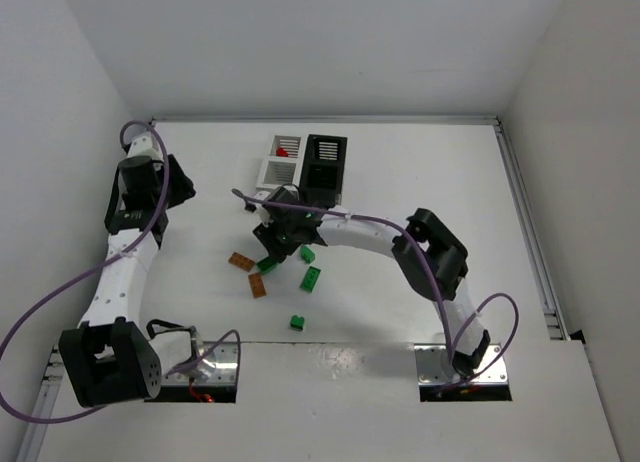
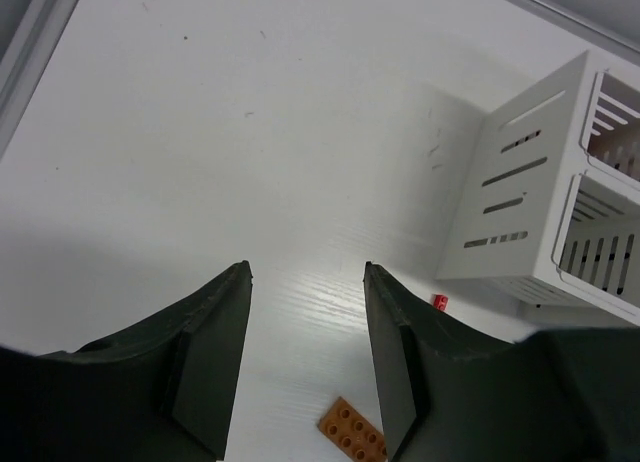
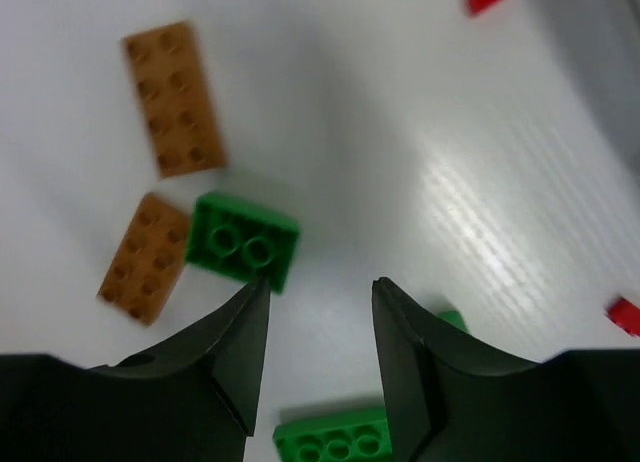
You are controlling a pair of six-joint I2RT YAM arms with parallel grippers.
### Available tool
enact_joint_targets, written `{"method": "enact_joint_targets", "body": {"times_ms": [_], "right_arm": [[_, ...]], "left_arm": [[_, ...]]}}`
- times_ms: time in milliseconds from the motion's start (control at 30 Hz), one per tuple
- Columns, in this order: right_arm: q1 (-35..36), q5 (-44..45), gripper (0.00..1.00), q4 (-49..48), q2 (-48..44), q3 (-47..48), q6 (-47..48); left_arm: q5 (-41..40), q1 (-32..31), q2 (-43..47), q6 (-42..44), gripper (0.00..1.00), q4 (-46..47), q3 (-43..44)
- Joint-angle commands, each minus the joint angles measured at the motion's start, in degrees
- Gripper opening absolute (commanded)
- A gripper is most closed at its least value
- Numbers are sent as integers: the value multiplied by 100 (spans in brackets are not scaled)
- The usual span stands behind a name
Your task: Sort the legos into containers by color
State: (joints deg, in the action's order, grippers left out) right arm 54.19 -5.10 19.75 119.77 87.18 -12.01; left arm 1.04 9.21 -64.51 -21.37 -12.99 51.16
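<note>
White tabletop (image 1: pixel 420 172), white walls around. Toward the near edge: lone green brick (image 1: pixel 297 322). Mid-tabletop: right claw (image 3: pixel 320 287) open, empty, low over scattered green and orange-brown legos (image 3: pixel 243 244), one fingertip just beside a green two-stud piece. By the left edge: left claw (image 2: pixel 307 267) open, empty. Toward the far edge: clustered white and black containers (image 1: pixel 325 162), red piece (image 1: pixel 283 152) showing at one white bin.

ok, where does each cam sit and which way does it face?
Top external: above and behind the bases, looking down on the table; both arms whole.
Left wrist: looks past the open left gripper across the table to the white bins.
Right wrist: looks down through the right gripper at a green brick and brown plates.
Shared: top and right wrist both show those plates.
</note>
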Motion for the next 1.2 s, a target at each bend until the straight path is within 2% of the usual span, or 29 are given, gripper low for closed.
{"method": "enact_joint_targets", "body": {"times_ms": [0,100,167,267,400,533,900,1067,1167], "right_arm": [[91,1642,46,-1435,-41,-87,-1205],[276,2608,47,-1728,291,-9,-1523],[433,3109,47,-1729,677,447,-1759],[557,3515,47,-1729,1039,773,-1849],[680,3997,45,-1133,1715,1817,-2164],[733,4614,43,-736,2121,2163,-2595],[847,5063,40,-736,2306,1742,-3132],[794,4914,52,-815,2367,1697,-3299],[742,4730,53,-701,2419,1750,-3430]], "left_arm": [[2,142,17,-131,55,-1,167],[72,265,17,-184,55,-1,167],[125,265,17,-184,55,-1,167],[125,317,17,-184,55,51,167],[186,318,17,-184,55,51,219],[247,371,17,-184,55,51,272],[520,538,17,-237,55,104,377],[626,538,-35,-289,55,104,448],[687,538,-35,-342,55,104,448]]}}
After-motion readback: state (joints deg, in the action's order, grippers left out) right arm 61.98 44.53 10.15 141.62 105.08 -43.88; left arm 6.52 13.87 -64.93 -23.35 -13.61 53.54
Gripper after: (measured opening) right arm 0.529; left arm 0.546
